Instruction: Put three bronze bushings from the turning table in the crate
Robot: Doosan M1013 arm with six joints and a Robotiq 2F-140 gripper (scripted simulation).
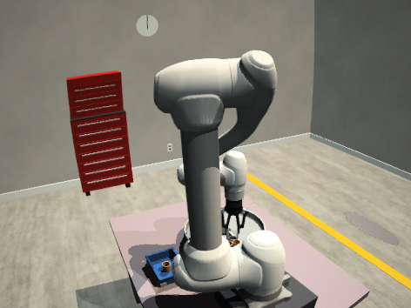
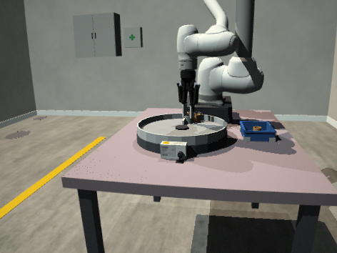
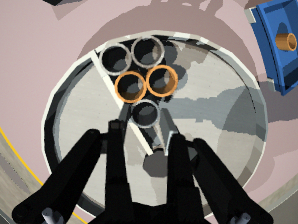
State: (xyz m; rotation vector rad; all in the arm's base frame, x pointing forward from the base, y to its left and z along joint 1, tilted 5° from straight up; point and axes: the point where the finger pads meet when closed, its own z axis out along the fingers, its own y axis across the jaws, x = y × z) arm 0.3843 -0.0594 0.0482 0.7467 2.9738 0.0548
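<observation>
The turning table [image 2: 182, 130] holds a cluster of bushings near its rim on the arm's side. In the wrist view two bronze bushings [image 3: 131, 86] [image 3: 161, 80] stand side by side. Two grey ones [image 3: 115, 58] [image 3: 148, 50] stand beyond them and a third grey one [image 3: 145, 112] stands nearer. My gripper [image 3: 144, 115] hangs above the cluster, partly open and empty, with its tips either side of the nearer grey bushing as seen from above. In the exterior view the gripper [image 2: 188, 101] reaches down to the bushings [image 2: 194, 116]. The blue crate [image 2: 258, 131] holds one bronze bushing [image 3: 286, 38].
A grey control box [image 2: 173, 149] sits against the turning table's front. The table's raised rim surrounds the bushings. The arm's base [image 1: 226, 265] stands behind the turning table and the crate [image 1: 161, 265]. A black hub [image 2: 182, 126] marks the table's centre.
</observation>
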